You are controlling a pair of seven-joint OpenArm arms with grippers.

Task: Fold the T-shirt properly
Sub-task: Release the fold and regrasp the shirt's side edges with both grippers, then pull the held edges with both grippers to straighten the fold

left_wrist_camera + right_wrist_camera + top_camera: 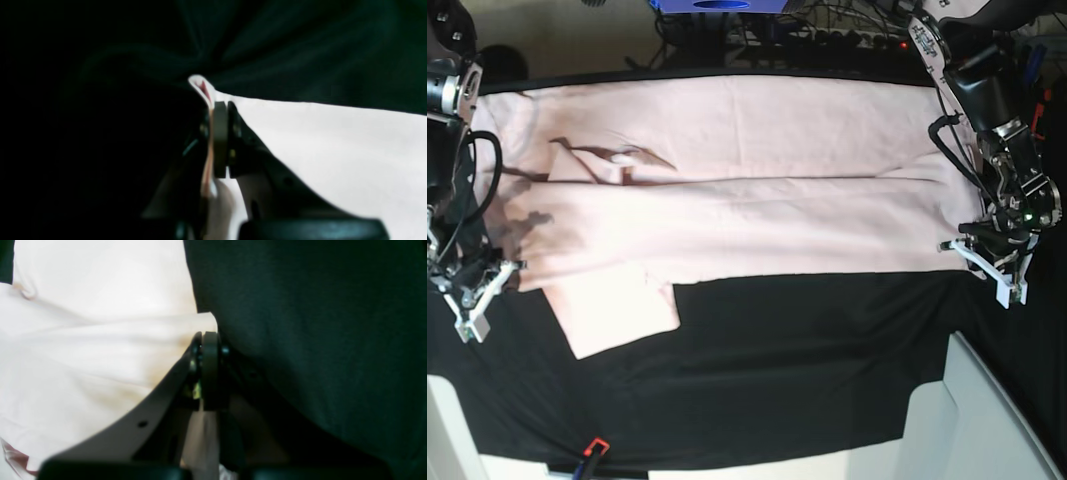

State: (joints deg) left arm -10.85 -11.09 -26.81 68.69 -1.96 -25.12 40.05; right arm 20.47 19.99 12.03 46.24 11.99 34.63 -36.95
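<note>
We have both grippers clamped on the T-shirt (pixel 747 200): left gripper (pixel 220 110) and right gripper (pixel 206 340) pinch opposite near corners (one lengthwise fold apparently made); crosswise folds remain.

Right gripper (pixel 209 340) fingers (pixel 210 373) pressed together, pinching T-shirt (pixel 100 340) edge; black table cloth (pixel 317 340) alongside.

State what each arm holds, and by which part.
Both hold the T-shirt. The left gripper has its jaws shut on a corner of the near edge; the right gripper pinches the other end's edge corner.
</note>
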